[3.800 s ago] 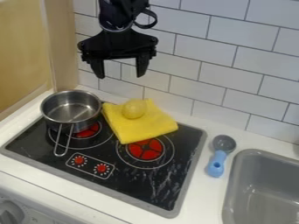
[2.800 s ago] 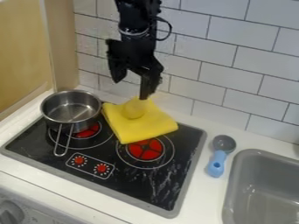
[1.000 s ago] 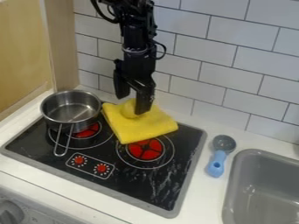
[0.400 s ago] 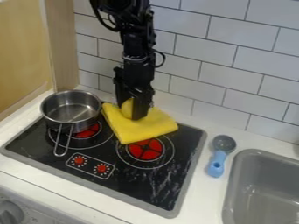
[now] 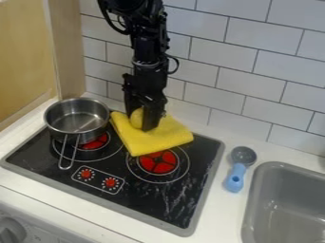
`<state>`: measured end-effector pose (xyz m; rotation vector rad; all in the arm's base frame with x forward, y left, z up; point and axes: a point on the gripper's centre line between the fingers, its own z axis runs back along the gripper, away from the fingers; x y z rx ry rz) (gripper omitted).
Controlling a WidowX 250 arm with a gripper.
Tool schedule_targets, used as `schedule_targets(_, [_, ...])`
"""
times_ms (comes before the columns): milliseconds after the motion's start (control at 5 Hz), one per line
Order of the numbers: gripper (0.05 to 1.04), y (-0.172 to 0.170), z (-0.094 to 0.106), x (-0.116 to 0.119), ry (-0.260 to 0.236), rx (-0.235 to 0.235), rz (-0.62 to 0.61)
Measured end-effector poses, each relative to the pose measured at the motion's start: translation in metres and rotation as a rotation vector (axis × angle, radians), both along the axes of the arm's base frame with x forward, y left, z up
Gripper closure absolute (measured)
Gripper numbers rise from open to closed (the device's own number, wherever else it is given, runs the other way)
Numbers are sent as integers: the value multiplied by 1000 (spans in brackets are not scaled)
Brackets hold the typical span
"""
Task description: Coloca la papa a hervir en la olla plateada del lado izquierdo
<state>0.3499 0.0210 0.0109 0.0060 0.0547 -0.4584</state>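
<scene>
The black gripper [image 5: 139, 119] hangs over the yellow cloth, its fingers on both sides of the yellow potato [image 5: 136, 118] and shut on it. The near finger covers the potato's right part. Beneath lies the folded yellow cloth [image 5: 166, 136], across the back of the stove. To the left, the silver pot [image 5: 77, 116] stands on the back left burner with its handle toward the front, and nothing shows inside it.
The black stove top [image 5: 166, 201] has a red burner [image 5: 158, 162] in front of the cloth. A blue-handled scoop [image 5: 234, 177] lies on the white counter to the right, beside the grey sink [image 5: 284, 204]. White wall tiles rise behind the cloth.
The gripper has come down and turned from above the cloth to the potato, and its fingers have closed around it. Pot, cloth and scoop have stayed put.
</scene>
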Motion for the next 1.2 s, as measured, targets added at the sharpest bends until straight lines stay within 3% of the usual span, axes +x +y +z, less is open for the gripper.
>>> schedule_targets(200, [453,-2,4,-1,2,12,-3])
schedule_targets(600, [453,7,68,1,-128,77,49])
schedule_targets(800, [453,11,88,-11,-162,98,109])
schedule_targets(1000, [453,21,94,-26,-169,113,185])
schedule_targets(1200, [453,54,88,-42,-155,119,324])
